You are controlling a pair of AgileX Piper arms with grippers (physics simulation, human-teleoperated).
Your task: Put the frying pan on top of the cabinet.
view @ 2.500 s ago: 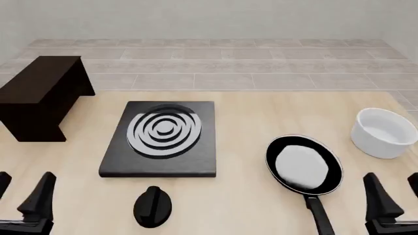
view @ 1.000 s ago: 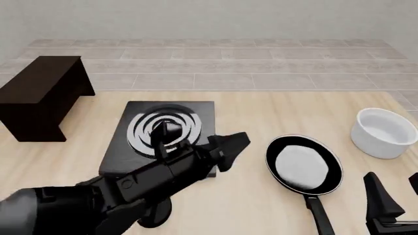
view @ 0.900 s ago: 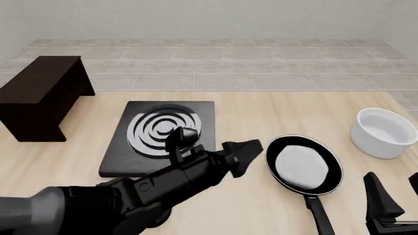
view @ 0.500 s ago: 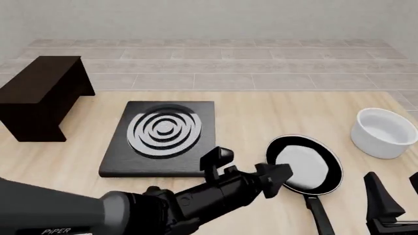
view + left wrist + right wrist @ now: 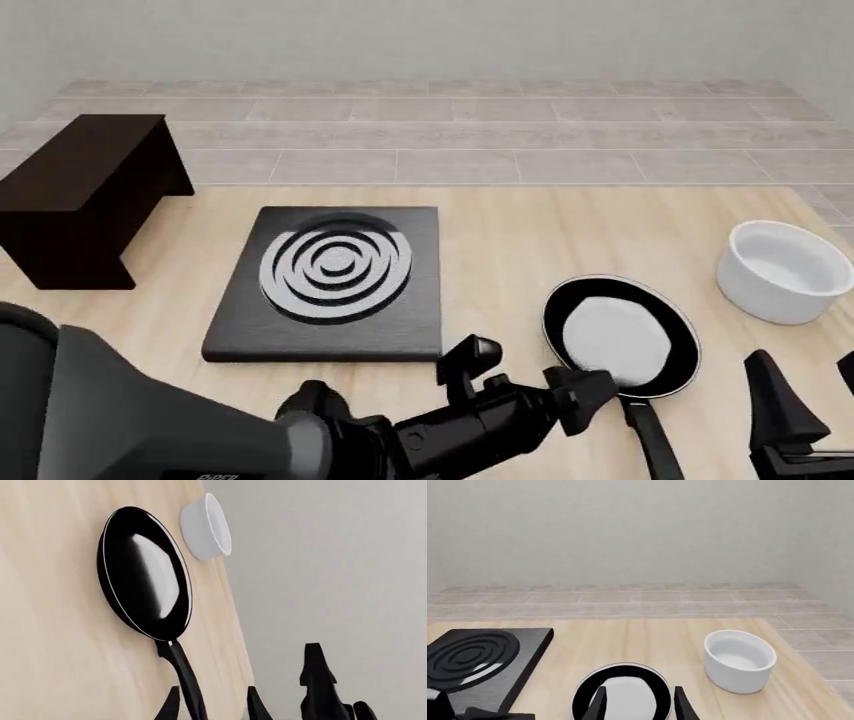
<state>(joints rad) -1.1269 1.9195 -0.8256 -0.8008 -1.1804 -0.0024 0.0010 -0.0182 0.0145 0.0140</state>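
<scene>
step: reach for pan (image 5: 619,333) handle | left gripper (image 5: 210,705) fingers spread astride handle, holding nothing | pan right of stove (image 5: 330,282), cabinet (image 5: 83,195) far left | next: close on handle, lift

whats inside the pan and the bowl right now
The pan holds nothing, only a grey-white sheen on its inside. The bowl looks empty too in the right wrist view, though its near wall hides part of the bottom.

even, bright, shadowless render, sharp throughout; white glare on the frying pan (image 5: 150,575).
</scene>
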